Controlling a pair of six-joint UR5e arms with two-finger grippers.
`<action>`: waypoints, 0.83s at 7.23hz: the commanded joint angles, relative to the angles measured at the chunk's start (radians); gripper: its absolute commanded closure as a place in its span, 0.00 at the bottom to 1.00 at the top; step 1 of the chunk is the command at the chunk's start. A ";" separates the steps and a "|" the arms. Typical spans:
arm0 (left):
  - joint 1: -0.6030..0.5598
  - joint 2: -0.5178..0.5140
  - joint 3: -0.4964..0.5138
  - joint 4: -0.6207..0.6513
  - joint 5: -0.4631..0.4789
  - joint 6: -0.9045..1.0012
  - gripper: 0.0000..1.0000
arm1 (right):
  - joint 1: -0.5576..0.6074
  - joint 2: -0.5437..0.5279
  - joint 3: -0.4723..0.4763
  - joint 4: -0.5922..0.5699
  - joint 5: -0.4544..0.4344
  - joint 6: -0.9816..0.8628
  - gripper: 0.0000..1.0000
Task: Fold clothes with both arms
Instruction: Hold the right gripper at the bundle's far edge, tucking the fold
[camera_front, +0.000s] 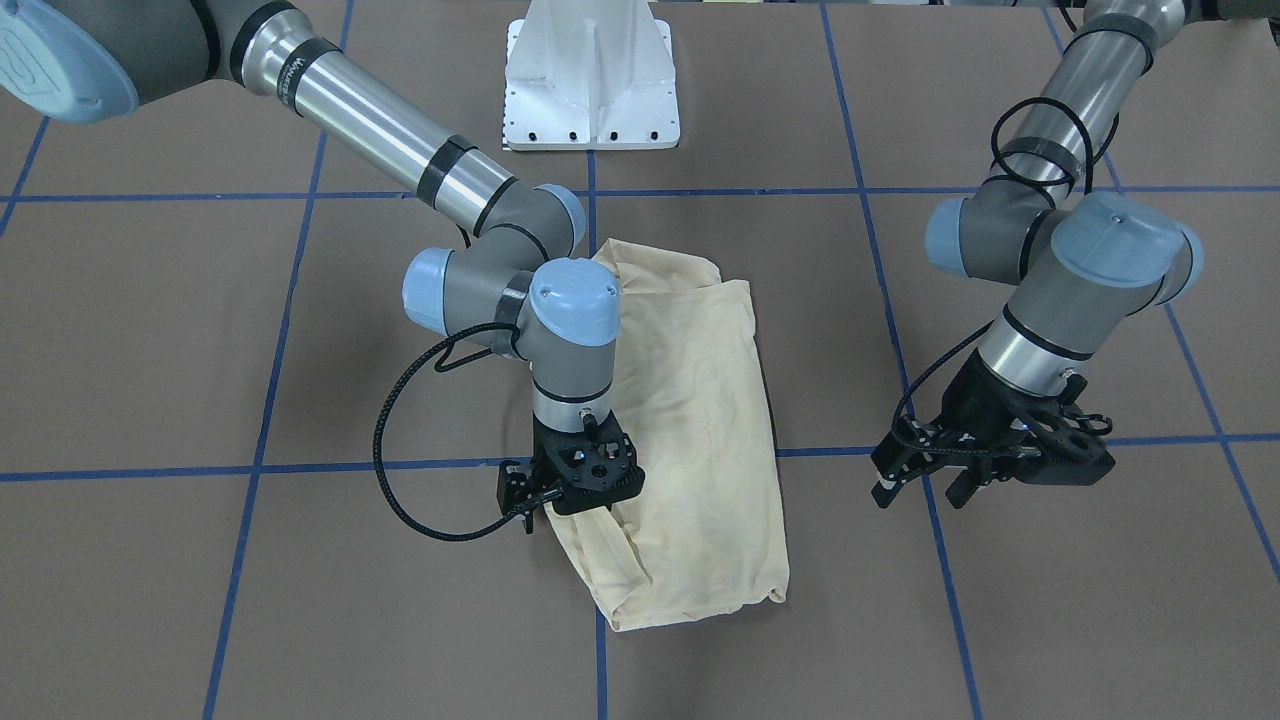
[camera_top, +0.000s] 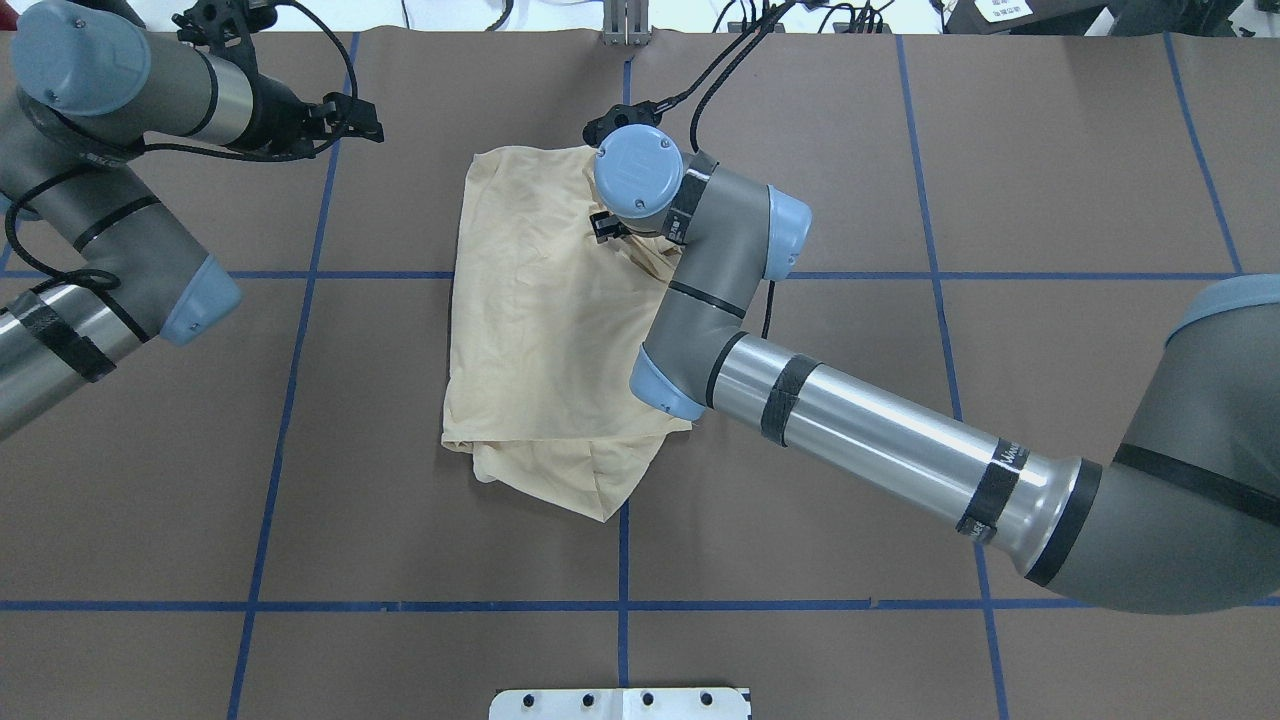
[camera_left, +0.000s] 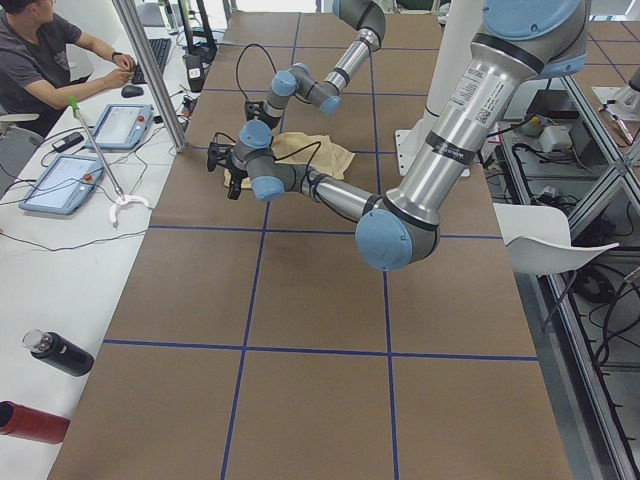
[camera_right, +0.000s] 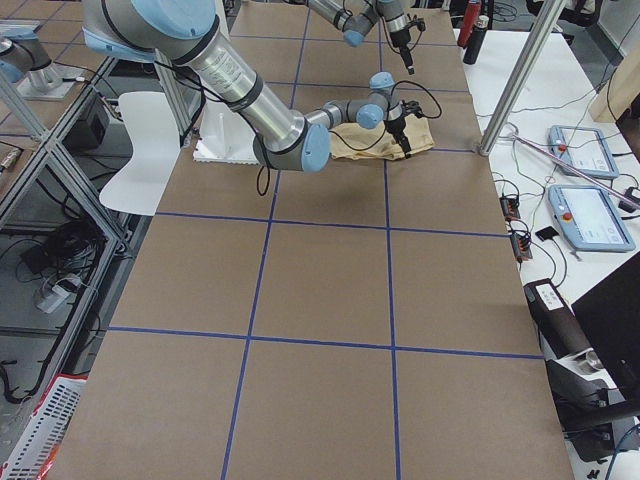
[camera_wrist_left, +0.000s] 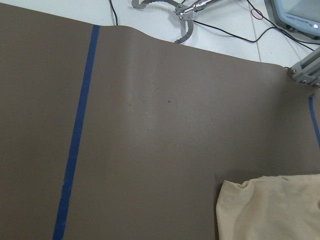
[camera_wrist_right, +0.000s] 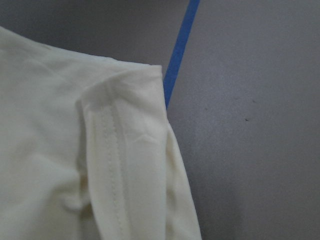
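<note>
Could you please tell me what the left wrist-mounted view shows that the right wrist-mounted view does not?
Only the left wrist-mounted view shows the brown table ending at its far edge, with a white surface beyond it carrying cables and a toothed grey claw tool, plus a metal frame foot at the right edge. There the shirt is just a corner at lower right. Only the right wrist-mounted view shows the shirt's stitched hem close up, folded over. Both show cream cloth on the brown table beside blue tape, and neither shows gripper fingers.
</note>
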 joint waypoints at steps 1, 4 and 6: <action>0.002 0.000 -0.002 -0.002 0.000 -0.001 0.00 | 0.024 -0.010 0.001 0.000 0.008 -0.027 0.00; 0.003 -0.002 -0.008 -0.002 0.000 -0.002 0.00 | 0.079 -0.062 0.012 0.003 0.050 -0.104 0.00; 0.003 -0.002 -0.015 0.000 0.000 -0.004 0.00 | 0.138 -0.105 0.067 0.001 0.109 -0.176 0.00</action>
